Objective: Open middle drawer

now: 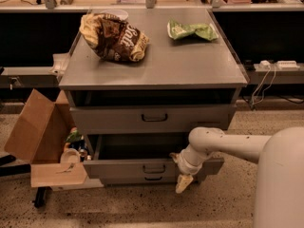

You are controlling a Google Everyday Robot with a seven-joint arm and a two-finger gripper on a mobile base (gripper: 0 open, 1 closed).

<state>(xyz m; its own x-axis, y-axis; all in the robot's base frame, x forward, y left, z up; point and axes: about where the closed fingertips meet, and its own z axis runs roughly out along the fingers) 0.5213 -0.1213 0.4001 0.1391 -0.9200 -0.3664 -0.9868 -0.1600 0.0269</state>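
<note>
The grey cabinet [152, 70] has three drawers. The middle drawer [118, 167] is pulled out toward me, showing its dark inside and a small dark handle [154, 167] at the centre of its front. My gripper [183, 182] hangs on the white arm [223, 144], just right of that handle. It straddles the drawer's front panel, its pale tip pointing down. Whether it touches the panel cannot be told.
The taller top drawer [152, 119] is also pulled out a little, and the narrow bottom drawer [153, 178] is closed. A brown chip bag [114, 36] and a green bag [192, 30] lie on the cabinet top. An open cardboard box [38, 137] stands at the left. My white base [282, 184] fills the right.
</note>
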